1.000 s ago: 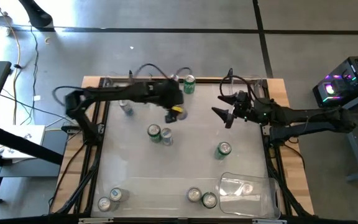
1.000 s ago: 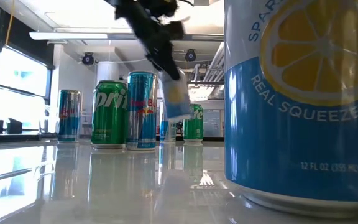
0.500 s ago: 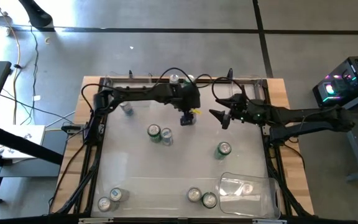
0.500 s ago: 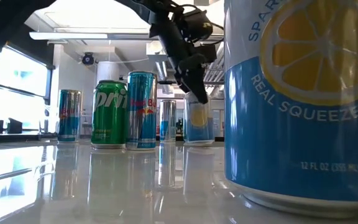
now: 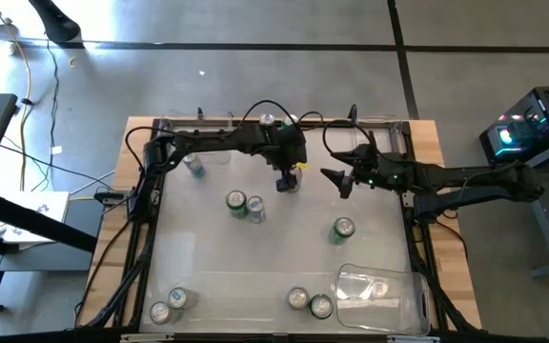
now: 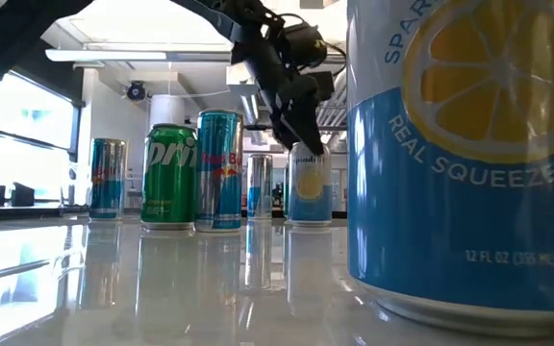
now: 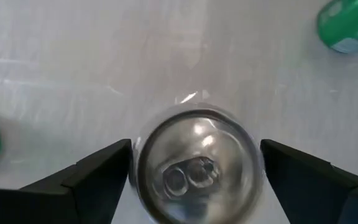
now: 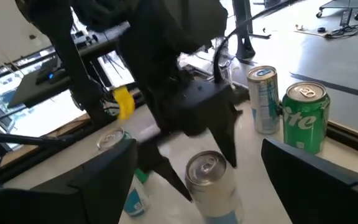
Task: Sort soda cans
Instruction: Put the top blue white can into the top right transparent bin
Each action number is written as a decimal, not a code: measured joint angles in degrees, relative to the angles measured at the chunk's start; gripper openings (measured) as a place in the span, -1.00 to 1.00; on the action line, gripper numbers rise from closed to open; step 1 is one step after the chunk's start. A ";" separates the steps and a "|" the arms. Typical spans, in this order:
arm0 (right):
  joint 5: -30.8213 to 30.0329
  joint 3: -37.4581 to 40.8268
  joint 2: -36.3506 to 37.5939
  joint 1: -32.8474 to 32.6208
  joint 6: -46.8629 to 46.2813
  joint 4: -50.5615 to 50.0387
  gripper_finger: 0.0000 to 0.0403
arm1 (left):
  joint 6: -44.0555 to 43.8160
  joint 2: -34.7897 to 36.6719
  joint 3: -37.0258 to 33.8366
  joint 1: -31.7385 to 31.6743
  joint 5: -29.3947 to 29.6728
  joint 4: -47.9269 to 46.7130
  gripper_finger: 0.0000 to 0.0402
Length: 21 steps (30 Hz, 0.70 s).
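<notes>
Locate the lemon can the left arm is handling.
In the high view the lemon can stands upright on the table's far middle, directly under the left gripper, whose open jaws straddle it; the right gripper waits just to its right.

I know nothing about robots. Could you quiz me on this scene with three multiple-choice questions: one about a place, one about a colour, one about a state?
1. Where is the left gripper?
A. Over the clear bin
B. Directly above the lemon can
C. Off the table

2. In the low view, what colour is the Sprite can beside the tall blue can?
A. Green
B. Red
C. Black

3. How do the left gripper's jaws stand?
A. Shut on nothing
B. Squeezing a tipped can
C. Open, on either side of the upright lemon can

Answers:
1 B: the low view shows it just over that can.
2 A: its body is green.
3 C: the left wrist view shows gaps on both sides.
</notes>
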<state>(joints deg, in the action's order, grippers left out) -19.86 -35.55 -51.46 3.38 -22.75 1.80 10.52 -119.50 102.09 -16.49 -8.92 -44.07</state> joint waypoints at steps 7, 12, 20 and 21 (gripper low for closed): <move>-0.61 0.04 -2.27 0.57 3.02 -1.48 0.69 | 2.48 7.32 -1.20 0.80 0.41 -1.96 0.76; 7.30 0.07 -8.63 2.16 6.88 4.15 0.69 | 3.35 16.74 -11.66 0.59 0.38 2.99 0.76; 17.65 -0.50 -20.55 6.41 18.74 18.71 0.69 | -2.07 34.34 -37.56 0.17 4.79 25.88 0.76; 19.31 -1.48 -21.78 7.42 18.85 18.50 0.69 | -3.02 36.07 -40.37 0.47 5.22 28.70 0.76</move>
<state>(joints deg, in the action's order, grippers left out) -0.55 -37.03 -73.24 10.80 -3.90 20.29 7.50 -83.43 61.72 -16.02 -3.70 -15.37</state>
